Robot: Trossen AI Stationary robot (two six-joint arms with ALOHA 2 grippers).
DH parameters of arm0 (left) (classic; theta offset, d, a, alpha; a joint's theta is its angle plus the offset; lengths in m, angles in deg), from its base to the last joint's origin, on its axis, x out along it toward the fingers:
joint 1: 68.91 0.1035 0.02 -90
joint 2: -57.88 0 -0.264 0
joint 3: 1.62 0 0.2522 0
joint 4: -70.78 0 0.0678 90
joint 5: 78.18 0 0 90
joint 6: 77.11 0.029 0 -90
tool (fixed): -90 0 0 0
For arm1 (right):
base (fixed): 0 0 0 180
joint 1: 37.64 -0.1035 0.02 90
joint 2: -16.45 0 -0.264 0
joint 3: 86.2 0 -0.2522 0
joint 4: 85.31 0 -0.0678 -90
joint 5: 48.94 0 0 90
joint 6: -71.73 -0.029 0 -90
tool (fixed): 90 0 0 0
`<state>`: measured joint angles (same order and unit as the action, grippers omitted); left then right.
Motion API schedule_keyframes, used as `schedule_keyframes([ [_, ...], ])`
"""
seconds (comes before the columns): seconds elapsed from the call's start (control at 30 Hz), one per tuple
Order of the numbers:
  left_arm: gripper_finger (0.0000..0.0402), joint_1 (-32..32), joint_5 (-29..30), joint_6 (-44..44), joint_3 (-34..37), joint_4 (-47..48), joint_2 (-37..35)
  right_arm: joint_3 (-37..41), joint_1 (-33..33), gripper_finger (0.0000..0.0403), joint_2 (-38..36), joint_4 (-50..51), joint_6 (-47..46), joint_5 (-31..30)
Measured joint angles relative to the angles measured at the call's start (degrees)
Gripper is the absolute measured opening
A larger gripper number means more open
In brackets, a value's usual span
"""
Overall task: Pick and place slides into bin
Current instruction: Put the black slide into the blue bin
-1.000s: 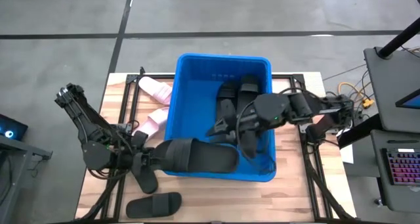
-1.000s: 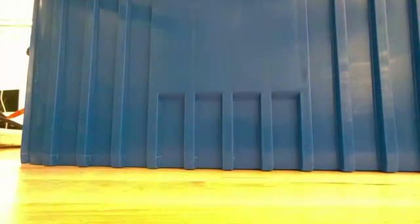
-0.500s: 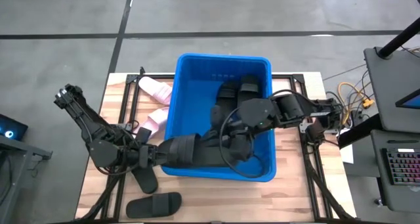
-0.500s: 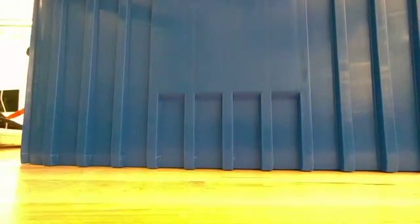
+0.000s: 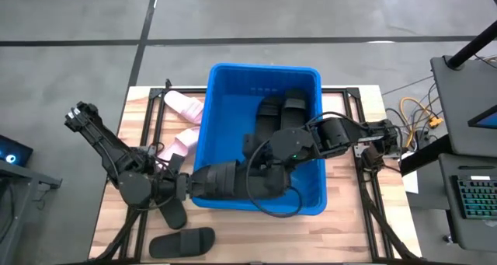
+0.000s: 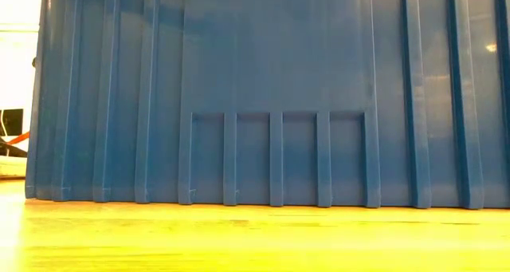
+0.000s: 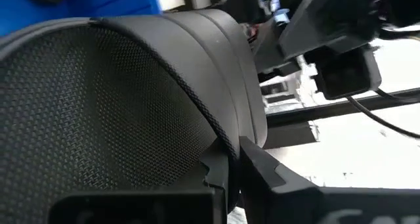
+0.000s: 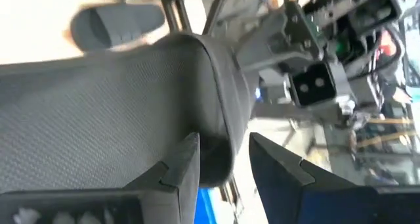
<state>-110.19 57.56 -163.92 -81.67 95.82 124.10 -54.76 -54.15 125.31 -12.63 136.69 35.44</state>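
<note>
Your left gripper (image 5: 185, 186) is clenched on one end of a black slide (image 5: 225, 179) that is held up in the air over the near part of the blue bin (image 5: 225, 78). Your right gripper (image 5: 268, 158), above the bin, has its fingers (image 8: 177, 165) part-open around the slide's other end; whether they pinch it I cannot tell. The slide looks light and rubbery, likely to flex, so hold it by the sole edge or the strap. Two or three more black slides lie in the bin, overlapped and hard to count. On the worktop (image 5: 349, 234) are two pink slides (image 5: 183, 105), left of the bin, and two black slides (image 5: 182, 241) near the left arm.
</note>
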Motion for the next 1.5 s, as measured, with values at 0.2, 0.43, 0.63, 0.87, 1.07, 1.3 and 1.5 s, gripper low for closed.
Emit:
schedule_keyframes([
  [0.2,0.0001,0.4,1.2,-3.1,-0.1,5.2,0.1,-0.1,0.1,0.0123,-0.5,-1.1,-2.4,-2.1],
  [0.43,0.0001,0.9,0.2,-2.9,-0.3,5.0,0.1,0.0,0.0,0.0123,0.0,3.1,-3.6,-1.9],
  [0.63,0.0001,1.7,-0.8,-2.9,-0.2,4.2,0.1,0.1,0.0,0.0123,0.5,-0.1,-3.6,-2.1],
  [0.87,0.0001,2.1,-3.0,-1.8,-0.2,2.6,0.1,0.2,0.0,0.0123,2.8,0.6,-1.5,-2.0],
  [1.07,0.0001,2.6,-4.8,-0.6,-0.3,0.7,0.9,0.2,0.0,0.0123,4.7,-4.0,-1.3,-2.0],
  [1.3,0.0001,2.6,-5.4,0.8,-0.2,-0.3,0.7,0.2,0.0,0.0092,5.3,-5.2,1.1,-6.4],
  [1.5,0.0001,2.6,-5.4,1.9,-0.2,-0.5,0.5,0.2,0.1,0.0017,5.0,-5.3,1.1,-7.0],
])
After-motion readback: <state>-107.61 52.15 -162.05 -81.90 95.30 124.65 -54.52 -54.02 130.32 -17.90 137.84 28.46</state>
